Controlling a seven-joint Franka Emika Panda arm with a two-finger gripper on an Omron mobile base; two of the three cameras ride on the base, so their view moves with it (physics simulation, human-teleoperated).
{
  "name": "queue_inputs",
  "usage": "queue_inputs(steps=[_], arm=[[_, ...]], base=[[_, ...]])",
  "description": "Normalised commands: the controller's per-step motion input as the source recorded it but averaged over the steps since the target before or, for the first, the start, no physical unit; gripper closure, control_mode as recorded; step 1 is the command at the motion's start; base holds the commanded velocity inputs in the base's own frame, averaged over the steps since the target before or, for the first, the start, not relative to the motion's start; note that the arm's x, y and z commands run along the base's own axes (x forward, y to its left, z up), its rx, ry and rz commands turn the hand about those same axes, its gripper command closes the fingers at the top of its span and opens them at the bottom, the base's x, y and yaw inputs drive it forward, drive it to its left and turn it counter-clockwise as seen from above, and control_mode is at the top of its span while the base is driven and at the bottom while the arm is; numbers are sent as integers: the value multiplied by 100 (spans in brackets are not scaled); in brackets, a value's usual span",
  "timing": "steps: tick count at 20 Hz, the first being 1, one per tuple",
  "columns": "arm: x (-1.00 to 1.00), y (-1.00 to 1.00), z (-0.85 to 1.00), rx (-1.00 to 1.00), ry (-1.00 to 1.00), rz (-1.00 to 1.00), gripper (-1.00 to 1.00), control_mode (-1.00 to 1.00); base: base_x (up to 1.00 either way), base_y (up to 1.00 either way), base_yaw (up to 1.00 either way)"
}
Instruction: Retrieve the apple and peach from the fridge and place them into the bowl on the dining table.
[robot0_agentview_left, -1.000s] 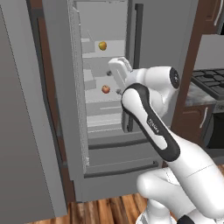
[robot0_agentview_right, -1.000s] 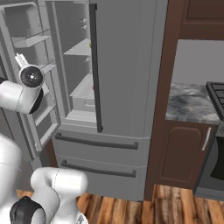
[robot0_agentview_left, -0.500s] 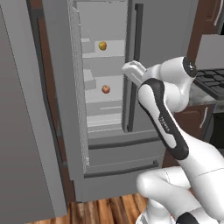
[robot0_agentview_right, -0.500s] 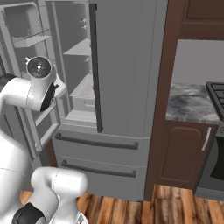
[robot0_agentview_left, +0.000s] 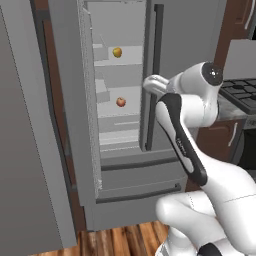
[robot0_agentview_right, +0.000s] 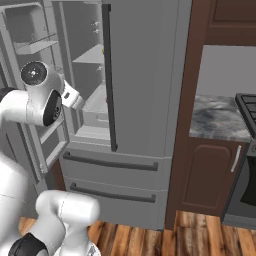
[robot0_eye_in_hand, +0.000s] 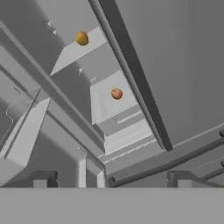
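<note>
Kitchen, fridge (robot0_agentview_left: 165, 60) left door open. Peach (robot0_agentview_left: 117, 52) sits on an upper shelf, apple (robot0_agentview_left: 121, 102) on the shelf below, both far inside. Gripper (robot0_eye_in_hand: 111, 178) empty, fingers spread wide, hanging outside the opening, aimed in.

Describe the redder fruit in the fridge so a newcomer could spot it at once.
Start at the tall grey fridge, whose left door stands open. Look inside at the pale shelves: the red fruit sits alone on a middle shelf, one level below the yellow-orange fruit. It is the lower and redder of the two, with nothing else beside it.
</note>
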Motion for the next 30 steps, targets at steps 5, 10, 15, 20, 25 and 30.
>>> queue_inputs(steps=[5, 10, 15, 20, 25, 30], arm=[[17, -62, -3, -22, -14, -3, -100, -100], [37, -41, 0, -13, -5, 0, -100, -100], [30, 0, 11, -6, 12, 0, -100, -100], [48, 0, 5, -4, 9, 0, -100, -100], [66, -1, -7, 0, -2, 2, -100, -100], [59, 0, -35, 0, -21, 7, -100, -100]], base=[[0, 0, 0], [0, 0, 0], [0, 0, 0], [0, 0, 0], [0, 0, 0], [0, 0, 0]])
